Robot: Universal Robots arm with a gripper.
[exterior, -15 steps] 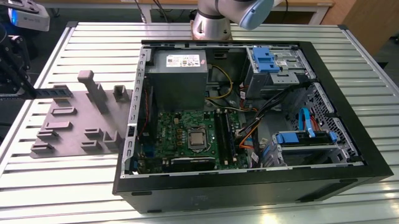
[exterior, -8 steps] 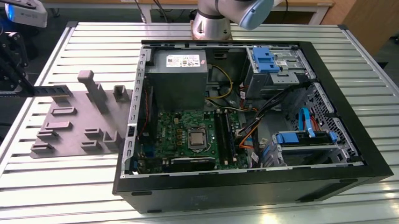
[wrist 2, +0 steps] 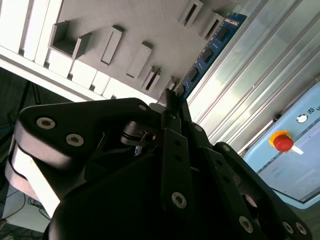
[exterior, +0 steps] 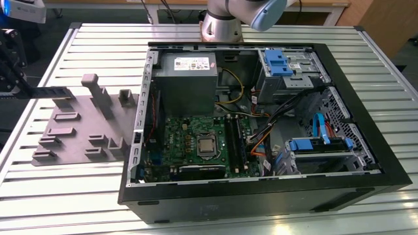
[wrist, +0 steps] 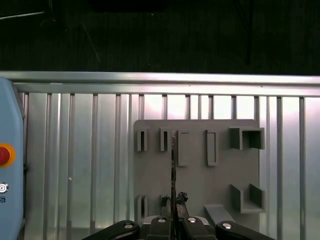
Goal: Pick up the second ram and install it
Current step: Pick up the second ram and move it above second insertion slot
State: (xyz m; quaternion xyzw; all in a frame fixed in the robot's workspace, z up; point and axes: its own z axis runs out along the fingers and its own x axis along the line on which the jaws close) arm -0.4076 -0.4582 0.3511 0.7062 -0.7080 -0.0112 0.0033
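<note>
My gripper (exterior: 25,93) is at the exterior view's far left, above the far-left corner of the grey fixture plate (exterior: 78,132). It is shut on the second ram (exterior: 51,92), a thin dark stick that juts out level towards the exterior view's right. In the second wrist view the black fingers (wrist 2: 175,130) clamp one end of the ram (wrist 2: 207,55), whose blue-edged board with dark chips reaches over the plate's slots. The first wrist view has the ram (wrist: 173,170) edge-on above the plate (wrist: 195,175), rising from the gripper (wrist: 174,210). The long black motherboard slots (exterior: 238,142) lie inside the open computer case (exterior: 261,191).
The case holds a grey power supply (exterior: 186,81), a green motherboard (exterior: 196,142), loose cables (exterior: 274,117) and blue drive brackets (exterior: 277,61). The arm's base (exterior: 220,27) stands behind the case. A panel with a red stop button (wrist 2: 282,141) sits beside the slatted metal table (exterior: 78,196).
</note>
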